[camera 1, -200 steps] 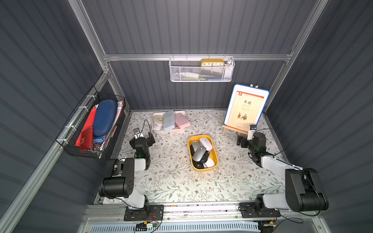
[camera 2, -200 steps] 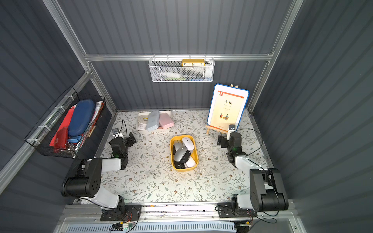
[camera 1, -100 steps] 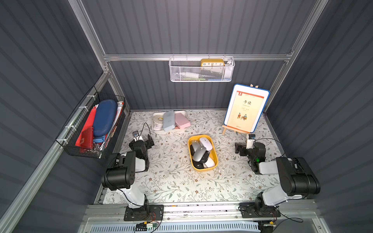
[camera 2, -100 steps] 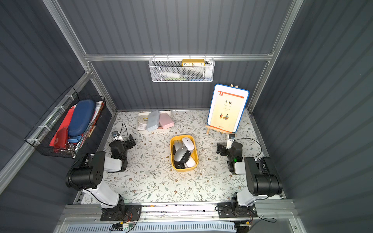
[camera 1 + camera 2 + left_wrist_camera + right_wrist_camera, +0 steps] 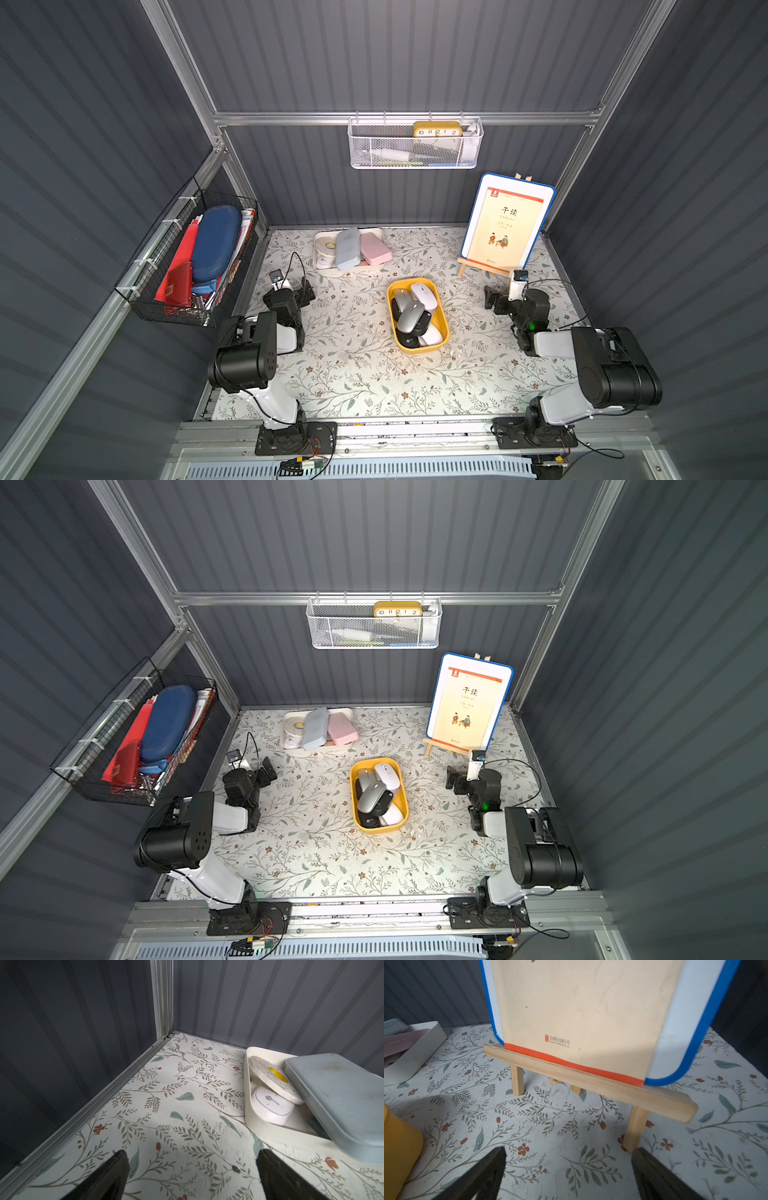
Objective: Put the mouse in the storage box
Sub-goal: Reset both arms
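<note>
1. The storage box (image 5: pixel 420 348) sits mid-desk (image 5: pixel 353 374), between the two arms and well apart from both.
2. Several mice are heaped inside it. The silver mouse (image 5: pixel 410 316) rides on top, the white mouse (image 5: pixel 424 295) lies at the far end, and darker ones are underneath. None shows loose on the desk, so I judge the task done or nearly so.
3. The left fingers (image 5: pixel 108 1178) are spread wide and hold nothing. They sit low over bare desk near the white tray (image 5: pixel 247 1084).
4. The right fingers (image 5: pixel 488 1174) are also spread and empty. They point at the wooden easel (image 5: pixel 591 1082), whose near leg is just beside one tip.
5. Risk: a careless right-arm swing could clip that leg and topple the easel and book.
6. Risk: the silver mouse is perched high, so a nudge to the box, or another mouse dropped on the heap, could slide it over the rim.
7. Risk: a forward sweep by the left arm could shove the tray.
</note>
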You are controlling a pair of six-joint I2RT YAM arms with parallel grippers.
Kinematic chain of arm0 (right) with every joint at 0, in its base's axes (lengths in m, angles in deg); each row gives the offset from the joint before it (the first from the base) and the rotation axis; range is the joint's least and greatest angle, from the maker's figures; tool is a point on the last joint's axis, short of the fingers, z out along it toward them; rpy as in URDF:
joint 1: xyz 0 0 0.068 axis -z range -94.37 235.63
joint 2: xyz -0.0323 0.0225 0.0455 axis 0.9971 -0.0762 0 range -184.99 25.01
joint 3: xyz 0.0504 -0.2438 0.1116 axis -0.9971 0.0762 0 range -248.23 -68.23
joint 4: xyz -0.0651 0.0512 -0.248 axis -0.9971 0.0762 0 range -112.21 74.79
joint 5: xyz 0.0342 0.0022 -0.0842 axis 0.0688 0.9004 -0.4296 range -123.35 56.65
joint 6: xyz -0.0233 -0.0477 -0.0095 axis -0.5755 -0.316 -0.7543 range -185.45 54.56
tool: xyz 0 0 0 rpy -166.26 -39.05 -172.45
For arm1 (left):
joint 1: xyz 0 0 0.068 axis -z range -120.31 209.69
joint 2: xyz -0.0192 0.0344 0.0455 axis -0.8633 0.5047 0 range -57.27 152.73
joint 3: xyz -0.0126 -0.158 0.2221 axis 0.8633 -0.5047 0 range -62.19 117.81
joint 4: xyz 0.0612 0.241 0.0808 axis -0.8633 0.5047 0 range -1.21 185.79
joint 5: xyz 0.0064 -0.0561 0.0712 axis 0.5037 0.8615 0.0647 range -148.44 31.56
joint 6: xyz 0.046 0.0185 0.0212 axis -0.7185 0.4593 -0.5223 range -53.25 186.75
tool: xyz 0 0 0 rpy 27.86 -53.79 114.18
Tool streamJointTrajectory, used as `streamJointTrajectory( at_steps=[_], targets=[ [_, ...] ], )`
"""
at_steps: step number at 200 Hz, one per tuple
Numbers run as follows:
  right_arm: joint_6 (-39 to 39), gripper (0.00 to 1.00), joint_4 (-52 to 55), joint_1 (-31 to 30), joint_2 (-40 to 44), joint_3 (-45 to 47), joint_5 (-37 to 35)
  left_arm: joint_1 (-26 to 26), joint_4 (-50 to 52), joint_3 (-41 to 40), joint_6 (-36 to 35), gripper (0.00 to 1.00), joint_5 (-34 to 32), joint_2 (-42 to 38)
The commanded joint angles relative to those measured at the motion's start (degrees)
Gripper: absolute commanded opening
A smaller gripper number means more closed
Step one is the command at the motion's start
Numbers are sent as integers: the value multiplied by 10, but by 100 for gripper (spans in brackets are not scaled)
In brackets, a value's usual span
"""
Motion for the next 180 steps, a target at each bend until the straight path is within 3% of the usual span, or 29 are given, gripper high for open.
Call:
streamJointTrajectory(
  at_steps=[1,180],
  targets=[
    [1,99,-9,-1,-1,-5,0,-1,5,4,5,100,7,-7],
    [6,99,-9,0,-4,-9,-4,-1,5,4,5,99,8,-8]
  ],
)
